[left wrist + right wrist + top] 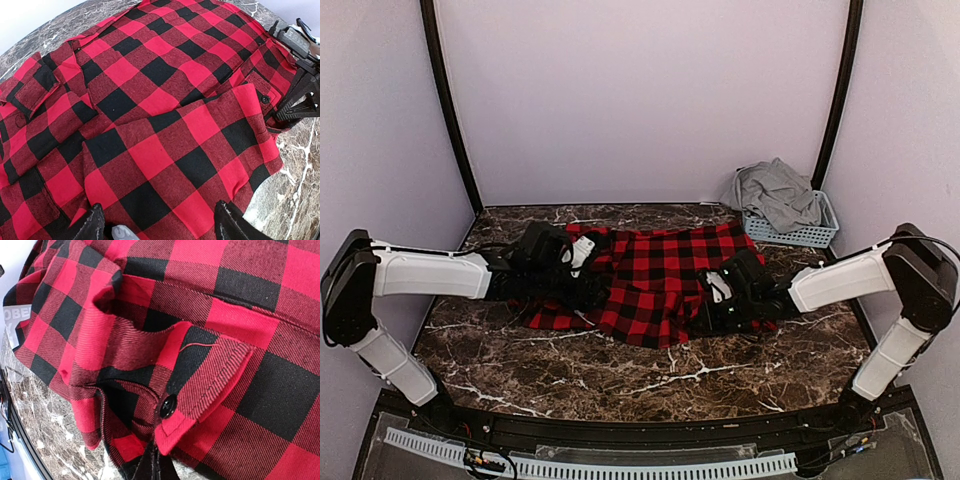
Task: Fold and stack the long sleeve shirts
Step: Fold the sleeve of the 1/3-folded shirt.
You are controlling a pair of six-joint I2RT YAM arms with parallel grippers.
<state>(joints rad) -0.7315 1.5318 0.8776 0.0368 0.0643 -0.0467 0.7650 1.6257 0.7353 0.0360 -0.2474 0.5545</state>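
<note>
A red-and-black check long sleeve shirt [660, 275] lies spread on the marble table, with a sleeve folded across its body [190, 145]. My left gripper [588, 290] hovers over the shirt's left part, its jaws open wide [160, 220], and only cloth shows between the fingers [230, 225]. My right gripper [715, 310] is at the shirt's front edge, right of the middle. It is shut [155, 465] on a buttoned cuff [200, 385]. A plain grey long sleeve shirt [775, 190] sits bunched in the basket.
The pale blue slatted basket [817, 236] stands at the back right, against the wall. Dark marble tabletop [620, 370] lies bare in front of the shirt. White walls close in the back and both sides.
</note>
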